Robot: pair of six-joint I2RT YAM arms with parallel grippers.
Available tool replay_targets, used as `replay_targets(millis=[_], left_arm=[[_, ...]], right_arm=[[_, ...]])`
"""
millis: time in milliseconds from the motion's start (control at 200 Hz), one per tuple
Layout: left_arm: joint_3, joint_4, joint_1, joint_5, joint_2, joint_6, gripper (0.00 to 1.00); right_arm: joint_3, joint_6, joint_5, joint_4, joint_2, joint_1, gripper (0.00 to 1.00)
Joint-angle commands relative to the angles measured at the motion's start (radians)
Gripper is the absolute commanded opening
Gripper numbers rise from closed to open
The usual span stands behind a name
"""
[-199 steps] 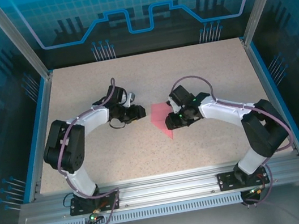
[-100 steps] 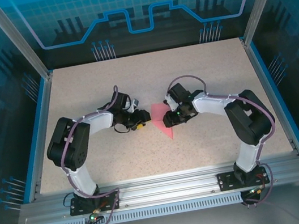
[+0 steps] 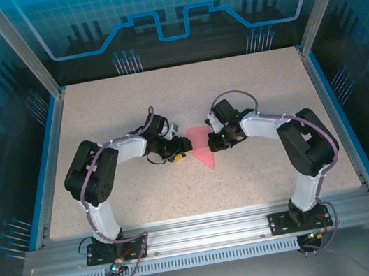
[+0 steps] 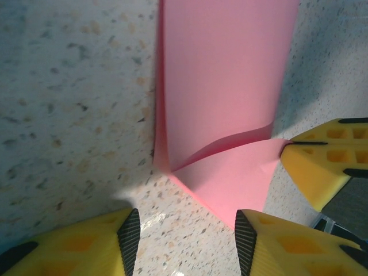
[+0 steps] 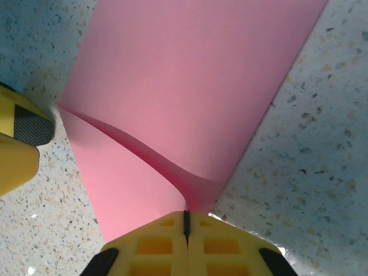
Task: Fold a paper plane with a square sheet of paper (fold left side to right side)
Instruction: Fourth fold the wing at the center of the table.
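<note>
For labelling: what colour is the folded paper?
Plain pink-red paper, unmarked; clearest in the right wrist view.

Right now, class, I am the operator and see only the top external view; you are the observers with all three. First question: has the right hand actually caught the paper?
Observer: Yes. In the right wrist view the right hand is shut, pinching an edge of the paper.
Operator: And the left hand?
Observer: In the left wrist view the left hand is open, with its fingers still short of the paper's corner, not gripping it.
Operator: Is the sheet lying flat?
Observer: No. Near the pinch, a top layer bows up off the layer beneath.
</note>
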Motion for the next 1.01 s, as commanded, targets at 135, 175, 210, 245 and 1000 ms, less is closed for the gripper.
replay_targets(millis=[135,175,210,245,1000], left_arm=[[0.047,-0.017,-0.017,0.035,0.029,-0.018,0.5],[0.057,-0.018,-0.022,0.039,0.036,-0.018,0.49],[0.067,-0.02,-0.027,0.039,0.041,-0.018,0.49],[0.078,-0.02,-0.031,0.042,0.047,-0.019,0.48],[0.194,-0.076,-0.05,0.043,0.033,-0.052,0.23]], right_arm=[[-0.019,-0.005,0.007,-0.009,-0.033,-0.017,0.0],[-0.018,-0.005,0.006,-0.01,-0.034,-0.019,0.0],[-0.018,-0.005,0.005,-0.01,-0.033,-0.02,0.0],[-0.02,-0.005,0.004,-0.009,-0.034,-0.018,0.0],[-0.225,0.066,0.341,0.047,-0.324,0.25,0.45]])
